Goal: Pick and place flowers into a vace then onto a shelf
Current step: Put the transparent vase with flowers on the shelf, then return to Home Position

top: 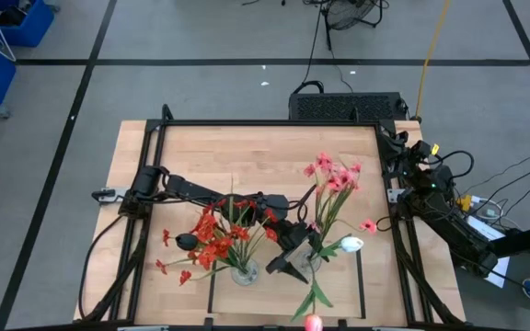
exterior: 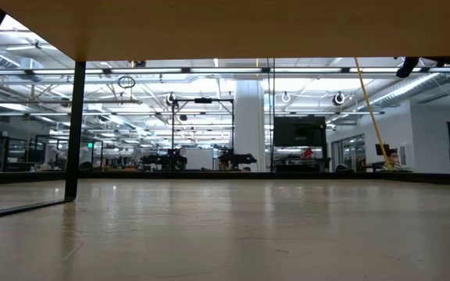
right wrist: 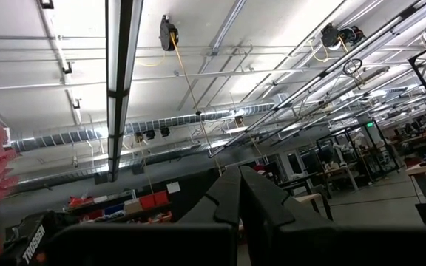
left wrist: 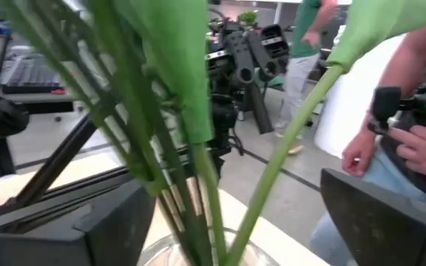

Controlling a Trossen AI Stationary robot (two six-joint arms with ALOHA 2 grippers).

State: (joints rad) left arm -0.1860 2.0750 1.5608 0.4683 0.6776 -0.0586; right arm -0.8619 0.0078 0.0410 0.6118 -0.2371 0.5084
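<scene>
Two clear glass vases stand side by side near the table's near edge, between the thin black rails of the low wooden shelf (top: 362,280). The left vase (top: 244,271) holds red blossom sprays (top: 214,241). The right vase (top: 308,264) holds pink sprays (top: 334,177), a white tulip bud (top: 351,244) and a pink-red tulip bud (top: 313,322) that droops over the near edge. My left gripper (top: 293,260) is open at the right vase. In the left wrist view its fingers (left wrist: 87,229) stand on either side of the green stalks (left wrist: 198,185) and the glass rim (left wrist: 161,251). My right gripper (right wrist: 239,198) is shut, folded back at the table's right edge (top: 428,179) and pointing up.
A black frame (top: 265,123) runs around the tabletop. The low view shows the underside of a wooden board (exterior: 225,27) and a black upright (exterior: 73,133). Beyond the table stand people; a hand (left wrist: 364,155) shows in the left wrist view. Bare wood lies toward the far side (top: 247,156).
</scene>
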